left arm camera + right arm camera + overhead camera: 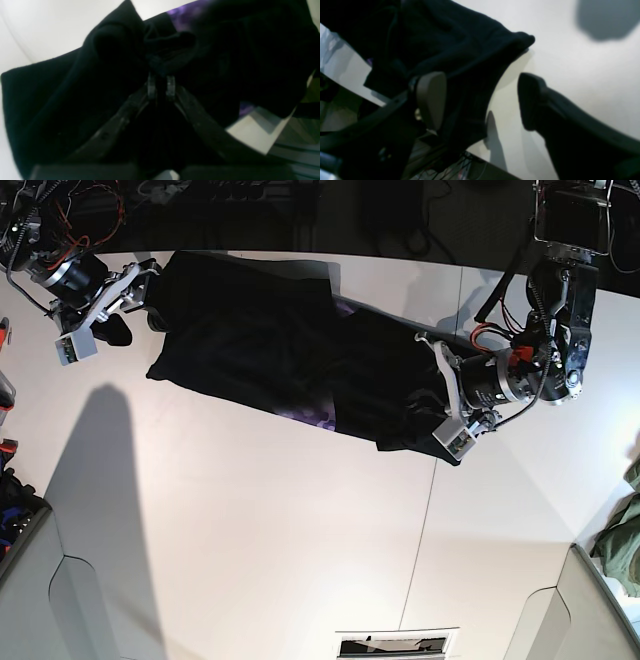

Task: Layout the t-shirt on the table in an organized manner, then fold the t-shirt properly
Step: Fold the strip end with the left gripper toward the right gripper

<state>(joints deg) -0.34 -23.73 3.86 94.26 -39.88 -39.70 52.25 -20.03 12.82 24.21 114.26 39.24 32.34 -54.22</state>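
Base view shows the t-shirt (290, 350) bunched in a long dark band across the far part of the table (250, 520), one end reaching toward the table's far edge, the other lying across the thin seam line (425, 510) in the tabletop. A patch of purple print (318, 418) peeks out along the cloth's near edge. The left gripper (452, 412) sits at the seam-side end of the shirt; in its wrist view the fingers are drawn narrow with a fold of black cloth pinched at their tips, so it appears to be holding the garment there. The right gripper (130, 305) hangs at the opposite end of the shirt with its fingers spread wide, one pad (431, 100) over the cloth and the other over bare table, gripping nothing

Judging by this, the layout step is in hand and no folding has begun, since the shirt is still rumpled and doubled on itself. The next move likely calls for the right gripper to close on the cloth edge beside it, to help spread the fabric flat
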